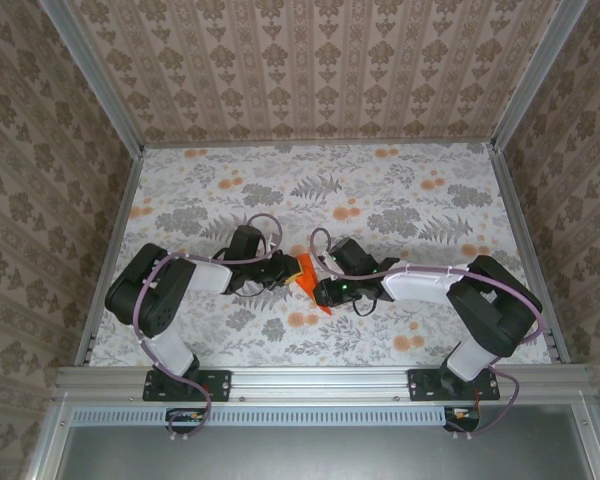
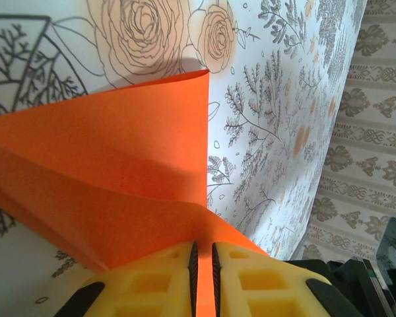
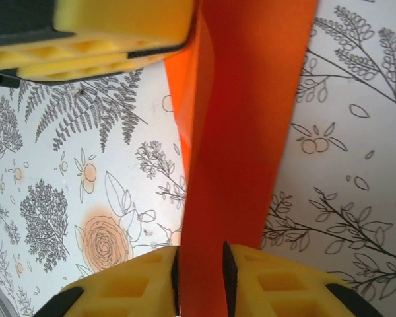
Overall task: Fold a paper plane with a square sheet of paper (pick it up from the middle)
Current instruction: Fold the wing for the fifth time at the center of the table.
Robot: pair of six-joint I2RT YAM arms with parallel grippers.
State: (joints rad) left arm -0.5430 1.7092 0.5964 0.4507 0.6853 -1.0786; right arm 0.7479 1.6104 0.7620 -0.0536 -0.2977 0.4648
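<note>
surface: floral-print tabletop (image 1: 380, 200); surround: damask-patterned walls (image 1: 310, 70) on three sides; near edge: aluminium rail (image 1: 320, 378)

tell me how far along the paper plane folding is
Done: the bright orange creased sheet of paper already carries folds, with layers overlapping. In hand: the left pincer clamps it and the right pincer is closing on it from the opposite side, above the middle of the flower-printed table surface. Left: it does not look like a finished narrow dart yet, so the last folds probably remain.
</note>
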